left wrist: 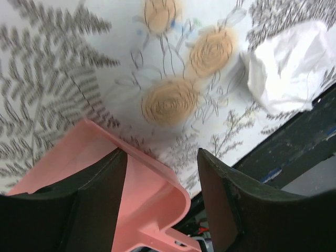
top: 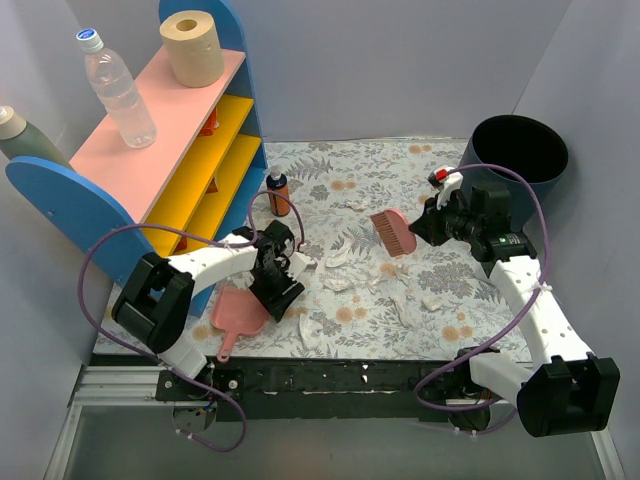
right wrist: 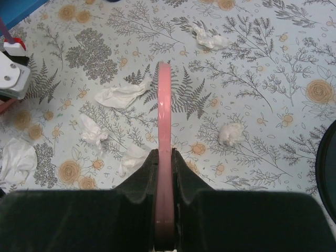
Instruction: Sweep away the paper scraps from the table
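Observation:
Several white paper scraps (top: 340, 258) lie over the middle of the fern-print table (top: 330, 170). My left gripper (top: 277, 287) is open over the near left part, its jaws astride the rim of the pink dustpan (top: 240, 312). In the left wrist view the dustpan (left wrist: 152, 194) lies against the left finger (left wrist: 94, 205), apart from the right one, with one scrap (left wrist: 294, 63) beyond. My right gripper (top: 428, 222) is shut on a pink brush (top: 393, 230), held over the table. The right wrist view shows the brush (right wrist: 164, 105) edge-on above scraps (right wrist: 122, 96).
A blue-pink-yellow shelf (top: 170, 150) stands at the back left with a beige paper roll (top: 192, 47) and a water bottle (top: 117, 88) on top. A small bottle (top: 277, 190) stands beside it. A dark bin (top: 515, 150) stands at the back right. A black rail (top: 340, 375) runs along the near edge.

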Action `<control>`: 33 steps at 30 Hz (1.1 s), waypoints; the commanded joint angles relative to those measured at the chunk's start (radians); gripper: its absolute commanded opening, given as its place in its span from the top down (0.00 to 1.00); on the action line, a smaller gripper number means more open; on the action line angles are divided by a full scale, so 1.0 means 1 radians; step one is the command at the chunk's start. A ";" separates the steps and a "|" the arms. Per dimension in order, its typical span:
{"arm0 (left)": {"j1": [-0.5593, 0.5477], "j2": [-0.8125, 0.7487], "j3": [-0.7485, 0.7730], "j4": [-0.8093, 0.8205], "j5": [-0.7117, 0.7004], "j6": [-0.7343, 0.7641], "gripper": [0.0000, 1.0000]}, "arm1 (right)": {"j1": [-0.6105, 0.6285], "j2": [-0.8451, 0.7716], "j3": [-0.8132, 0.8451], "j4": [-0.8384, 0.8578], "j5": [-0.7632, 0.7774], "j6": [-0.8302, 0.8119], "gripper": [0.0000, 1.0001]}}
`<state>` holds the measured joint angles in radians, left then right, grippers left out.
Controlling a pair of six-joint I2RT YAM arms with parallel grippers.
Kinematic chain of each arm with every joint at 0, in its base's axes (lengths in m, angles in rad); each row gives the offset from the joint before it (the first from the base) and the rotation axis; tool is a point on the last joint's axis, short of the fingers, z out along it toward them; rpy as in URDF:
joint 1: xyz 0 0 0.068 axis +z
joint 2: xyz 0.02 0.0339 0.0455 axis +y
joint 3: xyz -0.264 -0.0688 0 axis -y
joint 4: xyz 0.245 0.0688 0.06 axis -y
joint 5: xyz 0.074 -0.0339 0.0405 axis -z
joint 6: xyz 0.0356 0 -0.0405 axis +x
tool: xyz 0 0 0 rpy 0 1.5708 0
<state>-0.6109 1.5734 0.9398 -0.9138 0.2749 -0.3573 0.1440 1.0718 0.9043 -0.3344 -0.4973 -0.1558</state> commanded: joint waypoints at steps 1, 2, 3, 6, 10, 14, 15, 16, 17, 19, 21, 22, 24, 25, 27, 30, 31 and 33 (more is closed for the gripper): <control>-0.001 0.046 0.063 0.093 0.081 -0.002 0.46 | -0.015 0.010 0.030 0.034 -0.004 0.009 0.99; -0.001 0.068 0.066 0.102 0.093 0.001 0.46 | -0.015 0.014 0.030 0.034 -0.001 0.007 0.99; -0.003 0.079 0.070 0.121 0.104 0.003 0.46 | -0.017 0.017 0.031 0.034 -0.001 0.007 0.99; -0.003 0.118 0.096 0.151 0.124 0.014 0.47 | -0.018 0.031 0.039 0.026 0.008 0.007 0.99; -0.004 0.163 0.160 0.165 0.162 0.037 0.47 | -0.020 0.054 0.061 0.024 0.008 0.002 0.99; -0.007 0.181 0.182 0.232 0.228 0.066 0.47 | -0.020 0.073 0.050 0.052 0.011 0.002 0.99; -0.007 0.191 0.180 0.239 0.247 0.070 0.47 | -0.018 0.074 0.050 0.057 0.011 0.005 0.99; -0.010 0.195 0.186 0.242 0.244 0.070 0.47 | -0.020 0.079 0.050 0.055 0.009 0.007 0.99; -0.015 0.200 0.194 0.242 0.238 0.069 0.48 | -0.018 0.086 0.054 0.051 0.008 0.009 0.99; -0.013 0.189 0.221 0.234 0.216 0.066 0.48 | -0.018 0.093 0.062 0.044 0.002 0.012 0.99; -0.013 0.171 0.244 0.222 0.170 0.064 0.48 | -0.018 0.103 0.068 0.049 0.000 0.013 0.99; -0.013 0.148 0.264 0.214 0.153 0.066 0.48 | -0.020 0.106 0.071 0.052 -0.001 0.015 0.99; -0.015 0.117 0.289 0.179 0.130 0.073 0.47 | -0.018 0.117 0.073 0.058 -0.004 0.018 0.99; -0.013 0.100 0.306 0.162 0.116 0.080 0.46 | -0.020 0.125 0.076 0.061 -0.007 0.019 0.99; -0.013 0.042 0.307 0.110 0.098 0.093 0.45 | -0.018 0.131 0.080 0.066 -0.010 0.019 0.99; -0.015 -0.032 0.283 0.008 0.035 0.103 0.44 | -0.018 0.135 0.082 0.071 -0.007 0.019 0.99; -0.015 -0.048 0.268 -0.017 0.014 0.100 0.44 | -0.018 0.137 0.081 0.072 -0.007 0.016 0.99; -0.013 -0.125 0.185 -0.066 -0.061 0.100 0.43 | -0.018 0.137 0.077 0.074 -0.046 -0.020 0.99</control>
<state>-0.6243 1.5890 1.2041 -0.8391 0.3405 -0.2771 0.1303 1.2091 0.9348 -0.3134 -0.4931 -0.1524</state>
